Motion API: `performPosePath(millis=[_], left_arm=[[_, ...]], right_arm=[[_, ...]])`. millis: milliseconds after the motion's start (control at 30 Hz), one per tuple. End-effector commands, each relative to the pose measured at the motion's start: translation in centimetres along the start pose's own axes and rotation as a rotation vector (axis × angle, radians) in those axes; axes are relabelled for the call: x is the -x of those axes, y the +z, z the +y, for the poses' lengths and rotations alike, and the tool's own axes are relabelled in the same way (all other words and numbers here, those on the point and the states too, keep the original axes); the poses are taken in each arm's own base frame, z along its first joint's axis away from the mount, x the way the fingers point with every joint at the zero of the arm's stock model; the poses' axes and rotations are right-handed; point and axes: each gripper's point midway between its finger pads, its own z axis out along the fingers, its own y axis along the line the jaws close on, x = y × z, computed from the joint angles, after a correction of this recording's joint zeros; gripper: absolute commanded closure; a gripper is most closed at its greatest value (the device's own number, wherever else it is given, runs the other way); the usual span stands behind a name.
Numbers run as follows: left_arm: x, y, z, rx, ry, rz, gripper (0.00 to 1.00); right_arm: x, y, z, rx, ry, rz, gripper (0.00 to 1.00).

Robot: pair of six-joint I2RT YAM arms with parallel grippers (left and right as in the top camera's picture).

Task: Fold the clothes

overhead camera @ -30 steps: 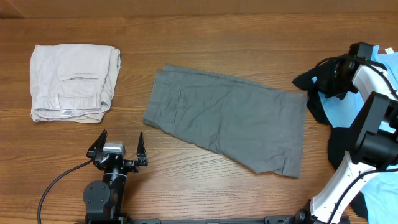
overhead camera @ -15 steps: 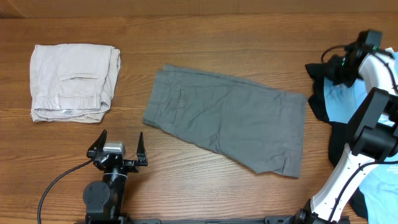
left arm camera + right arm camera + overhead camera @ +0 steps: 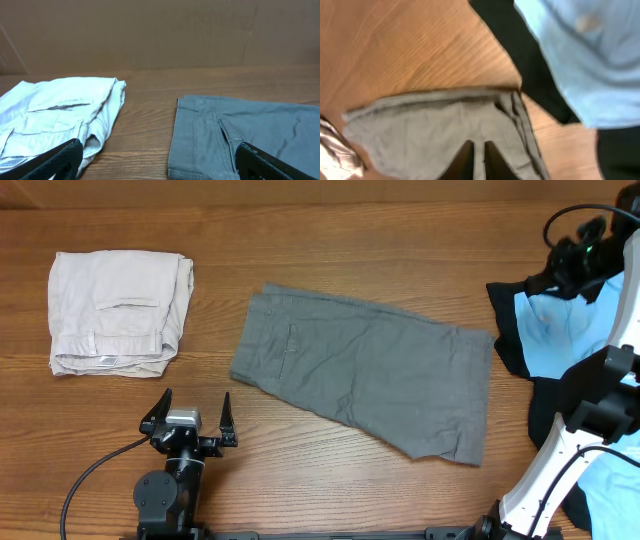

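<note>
overhead: the grey shorts [image 3: 365, 375], a flat matte weave with a slit pocket, lie spread and slanted in the middle of the wood-grain table [image 3: 350, 240]. the beige shorts [image 3: 118, 313] sit well apart at the far left, folded into a soft square. the left gripper [image 3: 190, 418] stands near the front edge with its jaws wide and nothing in them. the right gripper [image 3: 562, 275] is above the crumpled light-blue t-shirt [image 3: 555, 335] and the black garment [image 3: 508, 345].

left wrist: dark fingers [image 3: 60, 157] spread to both corners; both shorts lie beyond.

right wrist: fingers [image 3: 465, 160] nearly together, a thin gap between, holding nothing, over the shorts' seamed hem.
</note>
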Motion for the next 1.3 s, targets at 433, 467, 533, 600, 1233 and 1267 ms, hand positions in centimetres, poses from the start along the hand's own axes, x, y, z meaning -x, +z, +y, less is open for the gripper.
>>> performPosePath(millis=[433,467,533,600,1233,1267], left_arm=[[0.0,0.0,0.0,0.001,0.020,-0.008,0.00],[0.0,0.0,0.0,0.001,0.019,-0.008,0.00],[0.0,0.0,0.0,0.001,0.020,-0.008,0.00],[0.0,0.0,0.0,0.001,0.020,-0.008,0.00],[0.0,0.0,0.0,0.001,0.019,-0.008,0.00],[0.0,0.0,0.0,0.001,0.020,-0.008,0.00]], right_arm=[[-8.4,11.2,-1.0,-0.291,-0.087,0.308,0.96],[-8.1,11.5,-1.7,-0.337,-0.074,0.290,0.96],[-7.6,11.9,-3.2,-0.416,-0.038,0.251,0.96],[-7.3,12.5,-4.1,-0.450,-0.019,0.231,0.96],[-4.3,20.6,0.9,-0.298,-0.201,0.002,0.96],[-4.1,20.7,1.4,-0.290,-0.213,-0.013,0.96]])
